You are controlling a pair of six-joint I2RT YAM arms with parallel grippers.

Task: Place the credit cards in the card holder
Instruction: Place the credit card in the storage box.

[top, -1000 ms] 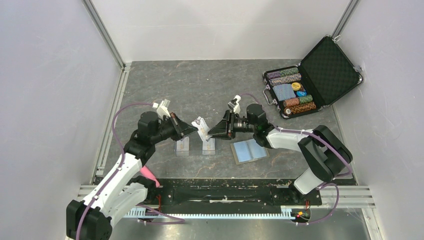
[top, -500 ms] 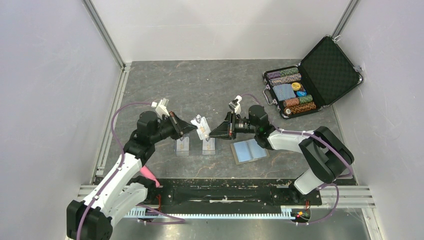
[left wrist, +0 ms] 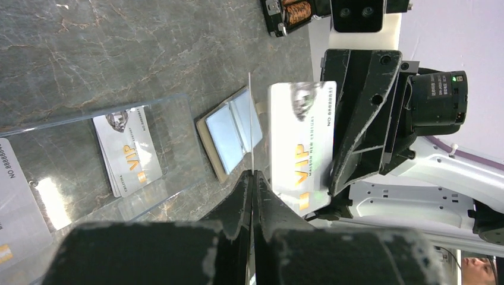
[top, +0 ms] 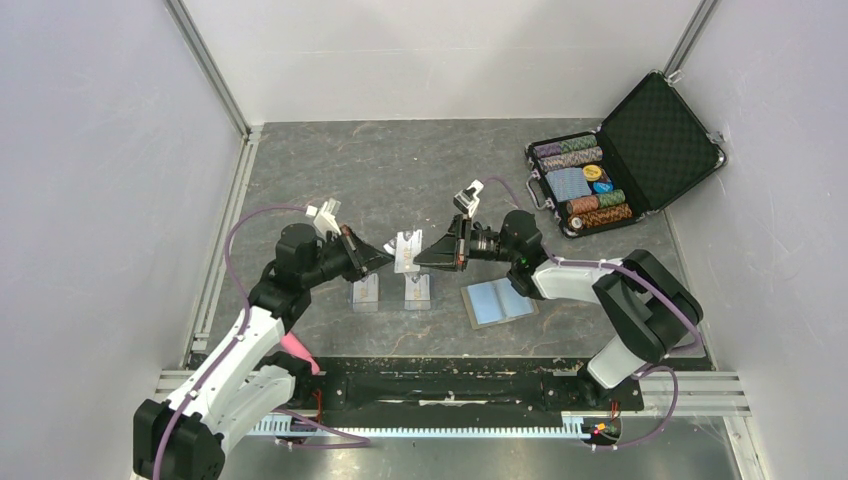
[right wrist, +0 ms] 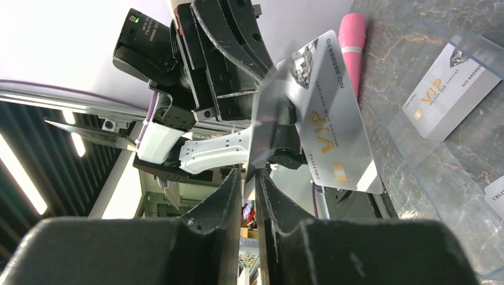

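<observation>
Tabletop (top: 400,160) grey and veined, walls (top: 430,50) white

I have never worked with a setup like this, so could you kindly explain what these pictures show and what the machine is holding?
These are two robot arms bolted at the near edge of a grey table. The wide picture is from a fixed camera above and behind them. The other two come from a camera on each wrist, looking along that arm's own fingers. The left end effector is shut on one credit card. The right end effector seems shut on a second credit card. Both cards are held up in the air between the arms. On the table lie the open card holder, a clear case holding spare cards, and an open poker-chip case.
</observation>
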